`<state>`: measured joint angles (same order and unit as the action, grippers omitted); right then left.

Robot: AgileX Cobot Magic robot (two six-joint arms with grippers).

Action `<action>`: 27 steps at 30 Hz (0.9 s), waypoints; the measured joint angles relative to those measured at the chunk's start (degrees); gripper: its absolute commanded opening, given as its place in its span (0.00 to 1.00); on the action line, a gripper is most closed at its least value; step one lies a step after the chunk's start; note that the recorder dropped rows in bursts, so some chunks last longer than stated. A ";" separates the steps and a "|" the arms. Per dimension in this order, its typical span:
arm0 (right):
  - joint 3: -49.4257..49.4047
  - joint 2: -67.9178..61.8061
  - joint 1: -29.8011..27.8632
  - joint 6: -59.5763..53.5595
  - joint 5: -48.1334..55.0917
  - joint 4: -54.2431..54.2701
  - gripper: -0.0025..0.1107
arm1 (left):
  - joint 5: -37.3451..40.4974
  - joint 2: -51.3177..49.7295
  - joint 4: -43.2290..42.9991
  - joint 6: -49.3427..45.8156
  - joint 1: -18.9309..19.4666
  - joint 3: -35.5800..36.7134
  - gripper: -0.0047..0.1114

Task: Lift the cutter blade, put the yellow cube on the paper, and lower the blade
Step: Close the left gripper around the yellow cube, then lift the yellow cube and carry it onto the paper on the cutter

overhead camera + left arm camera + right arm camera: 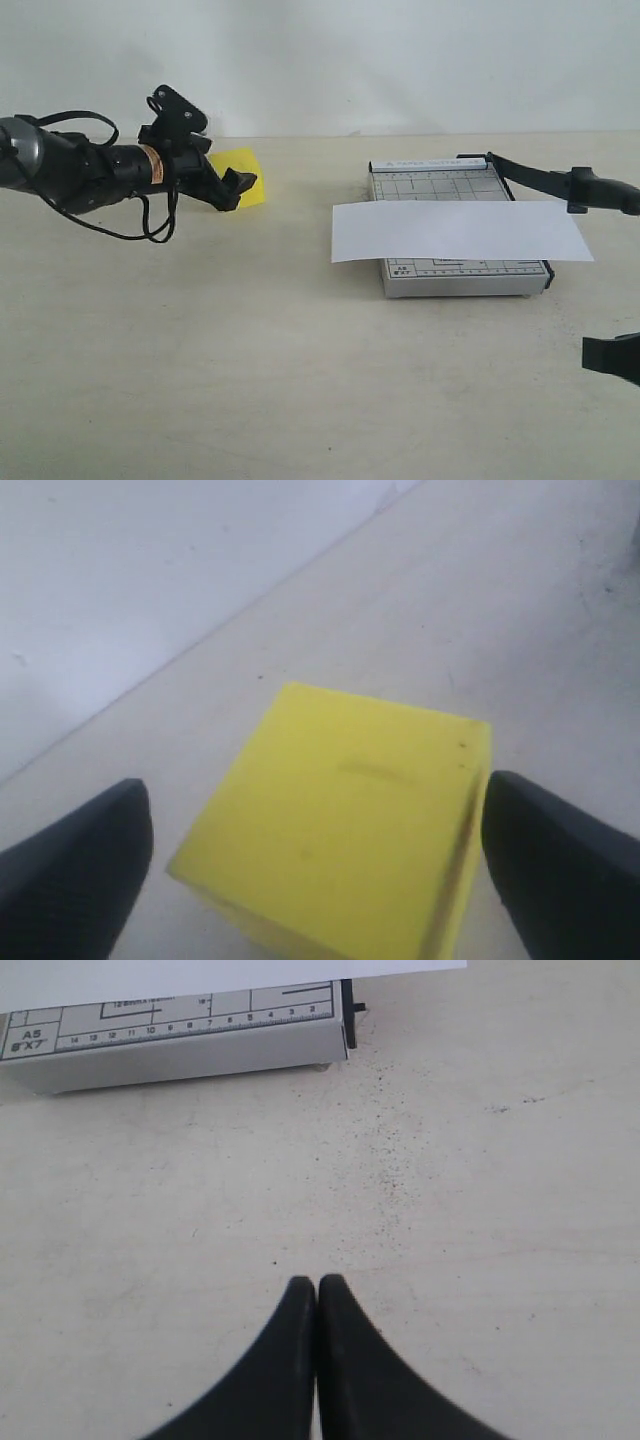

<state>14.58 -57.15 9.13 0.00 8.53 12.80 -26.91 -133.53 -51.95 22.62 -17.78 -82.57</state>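
The yellow cube (240, 162) sits on the table at the far left. My left gripper (238, 190) is lowered over it and open. In the left wrist view the cube (340, 830) lies between the two black fingers (80, 870); one finger is clearly apart from it and the other is close against its edge. The white paper (460, 231) lies across the grey gridded cutter base (440, 185). The cutter blade (560, 183) stands raised off the base, with its handle out to the right. My right gripper (318, 1282) is shut and empty, low over bare table in front of the base (180, 1045).
The right gripper's black body (612, 358) shows at the right edge of the exterior view. The left arm's cables (150, 225) hang beside the cube. A pale wall runs behind the table.
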 measured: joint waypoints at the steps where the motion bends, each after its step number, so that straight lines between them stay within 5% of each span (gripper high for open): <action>1: 0.00 0.00 0.00 0.00 0.00 0.00 0.02 | 0.18 -0.27 -4.98 3.89 0.11 -0.94 0.76; 7: 0.00 0.00 0.00 0.00 0.00 0.00 0.02 | -0.41 -0.51 -31.92 23.60 0.09 -4.47 0.76; 12: 0.00 0.00 0.00 0.00 0.00 0.00 0.02 | -0.67 -0.51 -36.64 29.30 0.09 -4.69 0.72; 24: 0.00 0.00 0.00 0.00 0.00 0.00 0.02 | 0.51 -0.51 -37.13 39.80 0.09 -4.69 0.12; 27: 0.00 0.00 0.00 0.00 0.00 0.00 0.02 | 2.57 -0.51 -37.13 42.00 0.09 -4.69 0.08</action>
<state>14.58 -57.15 9.13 0.00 8.53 12.80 -24.34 -134.03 -89.08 64.62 -17.68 -87.26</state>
